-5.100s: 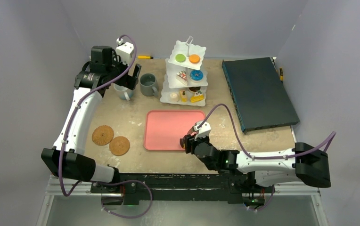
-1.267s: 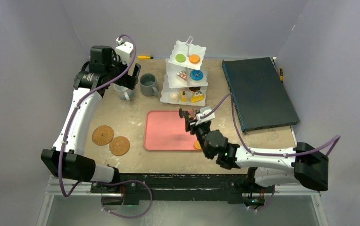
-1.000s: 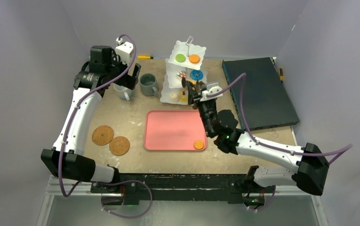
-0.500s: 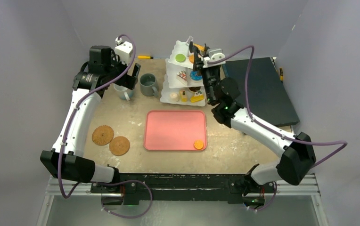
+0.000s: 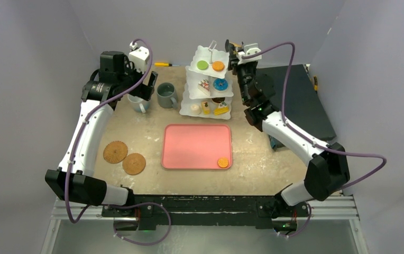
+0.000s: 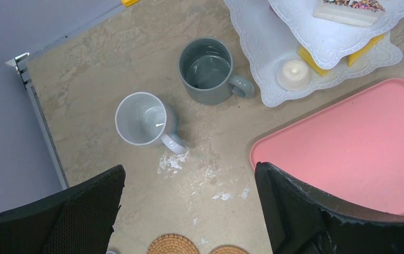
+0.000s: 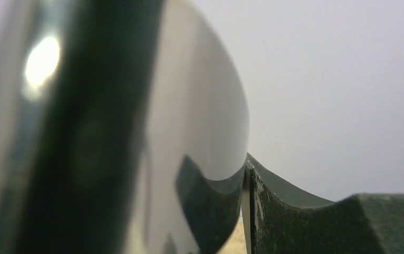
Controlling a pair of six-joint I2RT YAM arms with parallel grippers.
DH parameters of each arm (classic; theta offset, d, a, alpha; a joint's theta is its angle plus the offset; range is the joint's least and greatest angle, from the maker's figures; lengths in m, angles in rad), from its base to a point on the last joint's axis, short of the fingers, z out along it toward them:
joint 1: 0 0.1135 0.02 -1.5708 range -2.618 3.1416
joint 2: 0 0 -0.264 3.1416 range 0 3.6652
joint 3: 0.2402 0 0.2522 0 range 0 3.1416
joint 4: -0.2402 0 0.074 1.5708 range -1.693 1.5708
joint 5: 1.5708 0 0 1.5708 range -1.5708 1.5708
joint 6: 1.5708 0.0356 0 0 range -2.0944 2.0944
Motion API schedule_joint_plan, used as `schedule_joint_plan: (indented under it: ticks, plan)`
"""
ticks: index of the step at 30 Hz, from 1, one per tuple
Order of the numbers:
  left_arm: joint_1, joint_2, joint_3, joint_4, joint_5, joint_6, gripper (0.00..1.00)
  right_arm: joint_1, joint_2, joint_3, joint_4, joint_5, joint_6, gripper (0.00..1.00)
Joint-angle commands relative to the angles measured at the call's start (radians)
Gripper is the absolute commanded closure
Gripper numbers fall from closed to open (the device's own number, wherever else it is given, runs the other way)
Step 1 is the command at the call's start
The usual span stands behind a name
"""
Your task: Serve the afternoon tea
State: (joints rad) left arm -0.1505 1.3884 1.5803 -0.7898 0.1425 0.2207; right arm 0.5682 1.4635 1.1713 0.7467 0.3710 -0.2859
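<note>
The white three-tier stand point(image 5: 195, 109) at the back holds several toy pastries and donuts. One orange pastry point(image 5: 222, 163) lies on the pink tray's near right corner. The white mug point(image 5: 138, 103) and grey mug point(image 5: 166, 95) stand left of the stand. Two cork coasters point(image 5: 115, 152) lie at the near left. My left gripper point(image 5: 144, 87) hovers open and empty above the white mug point(image 6: 141, 117) and beside the grey mug point(image 6: 207, 71). My right gripper point(image 5: 235, 53) is raised beside the stand's top tier. In its wrist view it point(image 7: 245, 174) is shut on a blurred dark, silvery thing, seemingly the black tongs point(image 7: 110, 132).
The pink tray point(image 5: 197, 145) lies mid-table; it also shows in the left wrist view point(image 6: 358, 153). A dark teal slab point(image 5: 290, 103) fills the back right. A yellow-handled tool point(image 5: 164, 64) lies by the back wall. Grey walls close in on three sides.
My right arm swung from the tray's near right corner up to beside the stand's top tier. An orange pastry now lies on the tray where it had been. The left arm stayed still.
</note>
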Motion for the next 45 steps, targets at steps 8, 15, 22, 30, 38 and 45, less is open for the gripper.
schedule_joint_plan:
  ticks: [8, 15, 22, 30, 38, 45]
  plan:
    - [0.011, -0.012, 0.043, 0.029, -0.003, 0.006, 0.08, -0.064, 0.141, 0.176, -0.053, -0.183, 0.078, 0.58]
    - [0.011, -0.008, 0.032, 0.036, -0.004, 0.007, 0.08, -0.086, 0.179, 0.183, -0.047, -0.224, 0.088, 0.58]
    - [0.01, -0.009, 0.029, 0.038, -0.01, 0.007, 0.08, -0.096, 0.208, 0.197, -0.044, -0.264, 0.102, 0.55]
    - [0.01, -0.009, 0.028, 0.037, -0.011, 0.004, 0.08, -0.1, 0.201, 0.194, -0.051, -0.291, 0.105, 0.4]
    - [0.01, -0.012, 0.027, 0.034, -0.011, 0.003, 0.08, -0.103, 0.177, 0.182, -0.051, -0.282, 0.102, 0.35]
    - [0.011, -0.014, 0.027, 0.031, -0.014, 0.01, 0.08, -0.111, 0.096, 0.142, -0.07, -0.256, 0.092, 0.36]
